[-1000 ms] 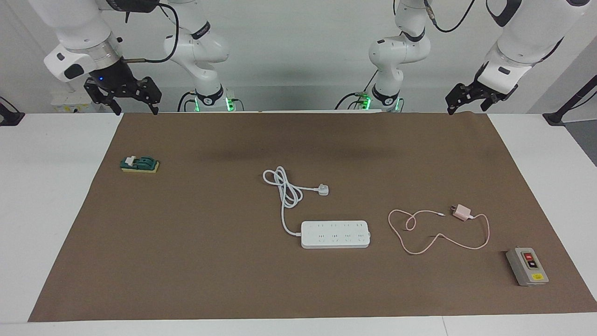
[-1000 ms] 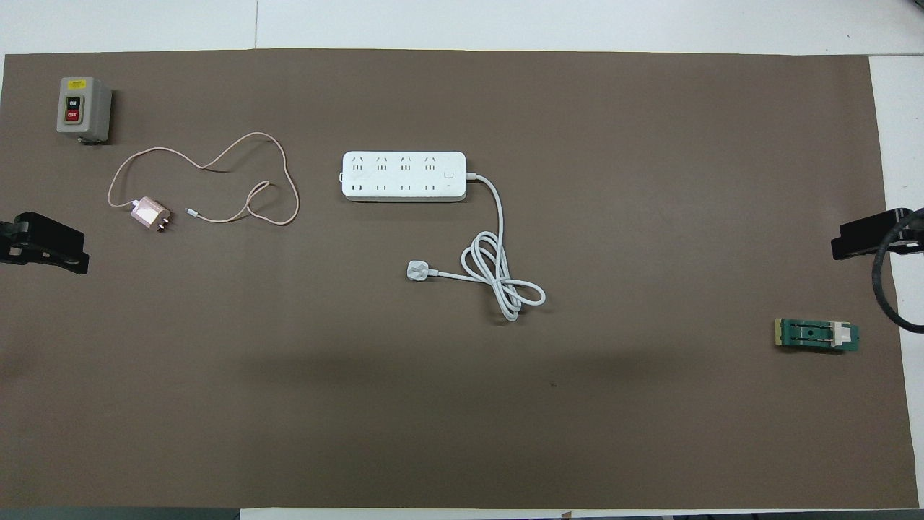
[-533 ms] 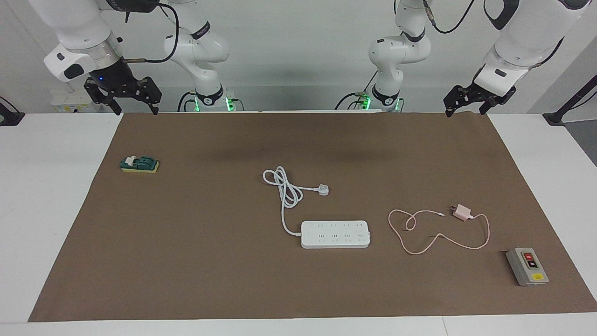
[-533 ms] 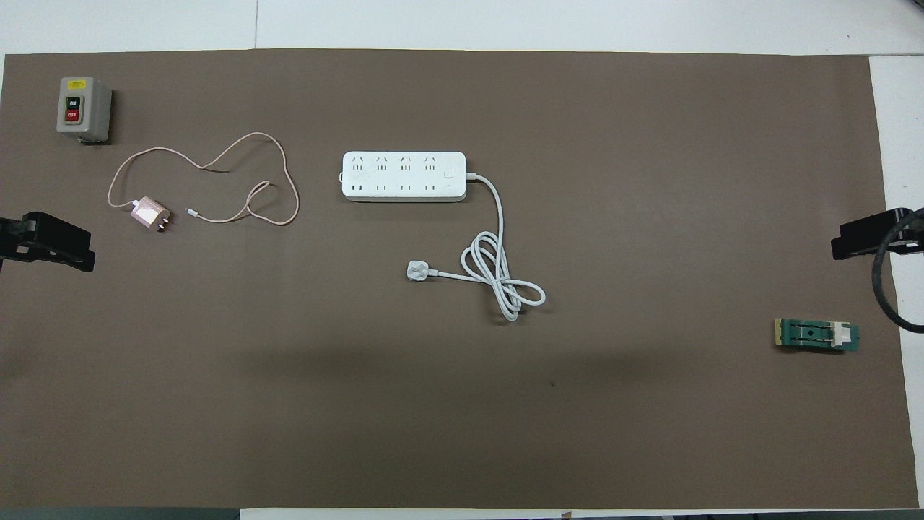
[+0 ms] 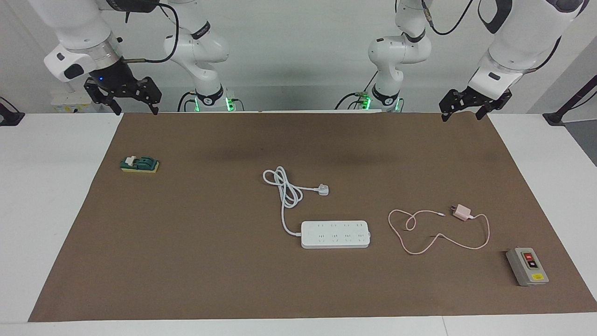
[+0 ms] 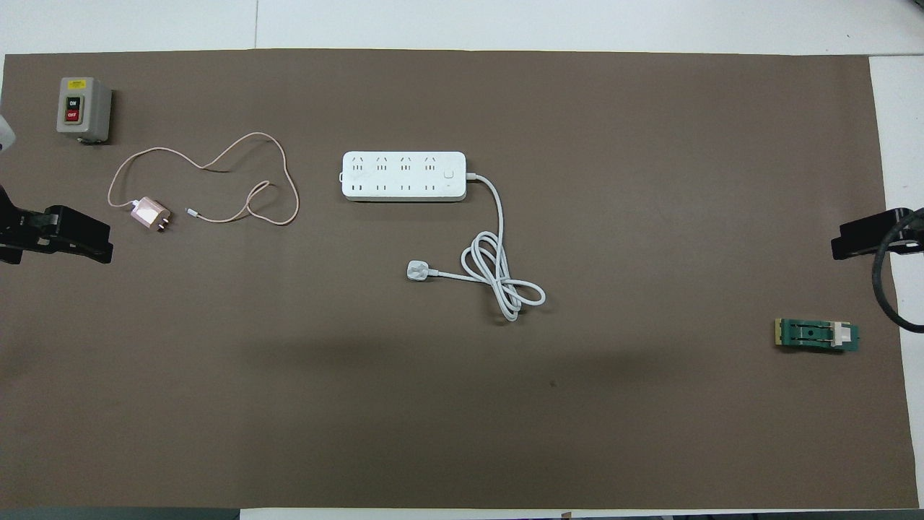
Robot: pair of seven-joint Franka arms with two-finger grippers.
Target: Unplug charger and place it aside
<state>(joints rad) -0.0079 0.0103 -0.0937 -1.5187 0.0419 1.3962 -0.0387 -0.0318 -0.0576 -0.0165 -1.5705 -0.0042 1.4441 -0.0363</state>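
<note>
The charger is a small pale pink cube with two prongs, lying on its side on the brown mat toward the left arm's end. Its thin pink cable loops loosely beside it, and the cable's free end rests on the mat. The charger sits apart from the white power strip, with nothing in the strip's sockets. My left gripper hangs open and empty above the mat's edge by the robots. My right gripper waits open at the right arm's end.
A grey switch box with red and black buttons stands farther from the robots than the charger. The strip's white cord and plug lie coiled mid-mat. A green knife switch sits at the right arm's end.
My left gripper has drifted a little inward over the mat, toward the charger's side. The right arm and everything on the mat have stayed still.
</note>
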